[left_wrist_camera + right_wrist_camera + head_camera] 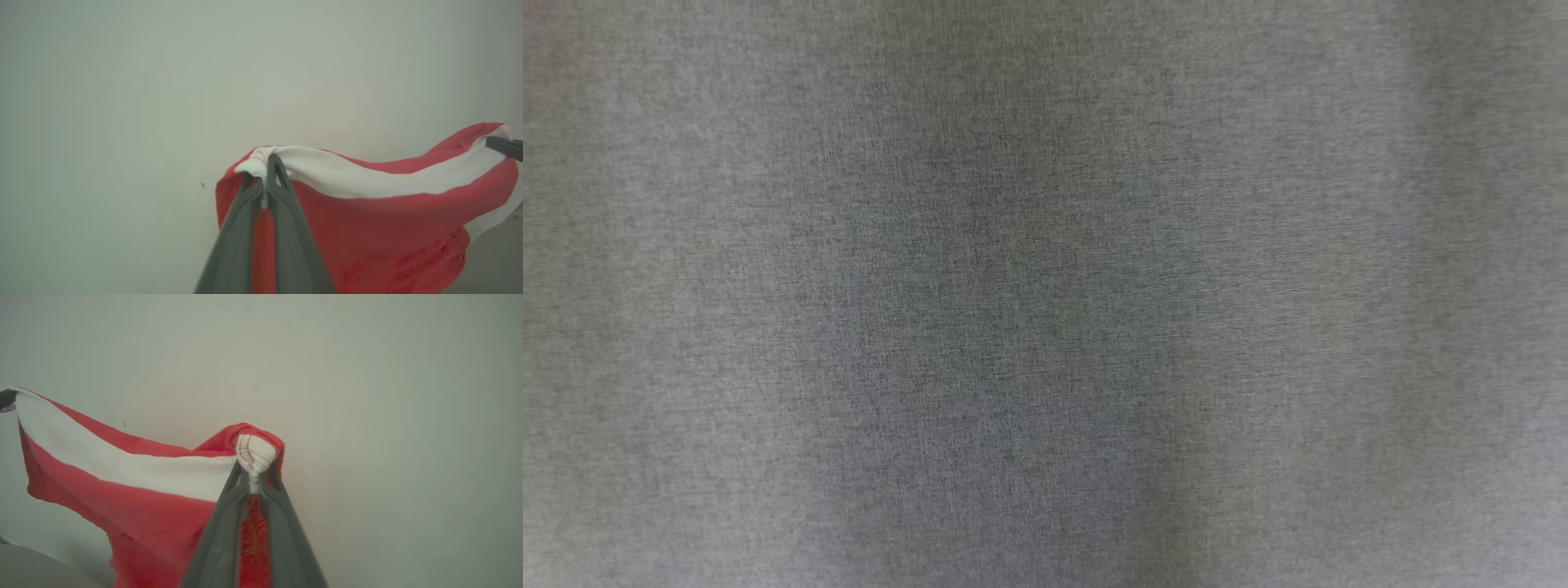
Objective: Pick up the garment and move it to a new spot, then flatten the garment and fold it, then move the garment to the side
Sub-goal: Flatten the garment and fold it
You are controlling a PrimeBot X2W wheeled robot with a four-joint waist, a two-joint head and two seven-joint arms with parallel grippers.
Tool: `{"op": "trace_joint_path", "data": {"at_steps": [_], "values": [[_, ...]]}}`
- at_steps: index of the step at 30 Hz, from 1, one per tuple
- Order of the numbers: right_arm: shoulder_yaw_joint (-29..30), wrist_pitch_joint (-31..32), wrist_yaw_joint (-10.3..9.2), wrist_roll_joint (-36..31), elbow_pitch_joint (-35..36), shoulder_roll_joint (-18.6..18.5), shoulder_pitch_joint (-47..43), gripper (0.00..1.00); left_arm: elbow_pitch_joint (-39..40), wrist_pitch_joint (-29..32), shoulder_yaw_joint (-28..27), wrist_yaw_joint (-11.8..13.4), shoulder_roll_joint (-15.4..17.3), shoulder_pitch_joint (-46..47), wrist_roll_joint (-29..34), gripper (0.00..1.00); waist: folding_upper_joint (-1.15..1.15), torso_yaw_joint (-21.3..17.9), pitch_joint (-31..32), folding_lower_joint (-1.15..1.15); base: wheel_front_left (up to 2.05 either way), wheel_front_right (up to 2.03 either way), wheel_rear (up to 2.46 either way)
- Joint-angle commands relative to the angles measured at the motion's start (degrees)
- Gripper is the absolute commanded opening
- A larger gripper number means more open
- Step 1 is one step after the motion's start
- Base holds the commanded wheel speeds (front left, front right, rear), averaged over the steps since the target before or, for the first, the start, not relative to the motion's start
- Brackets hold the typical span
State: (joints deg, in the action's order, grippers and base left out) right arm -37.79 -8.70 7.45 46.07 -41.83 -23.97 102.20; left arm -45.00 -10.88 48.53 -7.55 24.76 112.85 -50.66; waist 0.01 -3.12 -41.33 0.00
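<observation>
Left gripper (261, 173): fingers pinched shut on one end of the white-banded edge. Red garment (367, 232): stretched from these fingertips across to the right gripper (254, 475), clamped narrowly on the other, bunched end; cloth hangs below both.

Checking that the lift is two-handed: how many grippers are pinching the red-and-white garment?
2. The left gripper pinches one end of the garment at its white band; the right gripper pinches the other end, with the cloth sagging between them.
</observation>
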Motion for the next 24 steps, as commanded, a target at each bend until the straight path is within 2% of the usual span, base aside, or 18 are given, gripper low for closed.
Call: {"op": "trace_joint_path", "data": {"at_steps": [1,4,9,19,24], "values": [[-1.2,-0.9,0.07,1.0,0.7,-0.9,-2.9,0.00,0.8,-1.0,0.8,0.2,1.0,-3.1,-0.9,0.00,-0.01,-0.6,1.8,0.00,0.00,0.00,0.00],[-3.1,-2.3,0.07,3.0,2.2,-2.0,-7.7,0.00,2.9,-2.7,2.0,0.2,2.1,-8.7,-1.7,0.00,-0.01,-0.9,4.5,0.00,0.00,0.00,0.00],[-6.2,-3.8,0.07,6.2,6.5,-4.2,-18.2,0.00,7.8,-4.2,0.8,0.8,4.0,-20.7,-3.6,0.00,-0.01,-1.1,9.5,0.00,0.00,0.00,0.00],[-6.7,-5.8,0.07,9.9,15.2,-8.2,-41.3,0.00,28.9,-4.3,-6.2,9.8,8.5,-49.7,-3.4,0.00,-0.01,-0.5,18.0,0.00,0.00,0.00,0.00],[-6.6,-6.1,0.07,8.1,19.7,-9.3,-51.4,0.00,38.0,-4.3,-8.3,14.4,10.3,-63.9,-1.7,0.00,-0.01,-0.4,20.6,0.00,0.00,0.00,0.00]]}}
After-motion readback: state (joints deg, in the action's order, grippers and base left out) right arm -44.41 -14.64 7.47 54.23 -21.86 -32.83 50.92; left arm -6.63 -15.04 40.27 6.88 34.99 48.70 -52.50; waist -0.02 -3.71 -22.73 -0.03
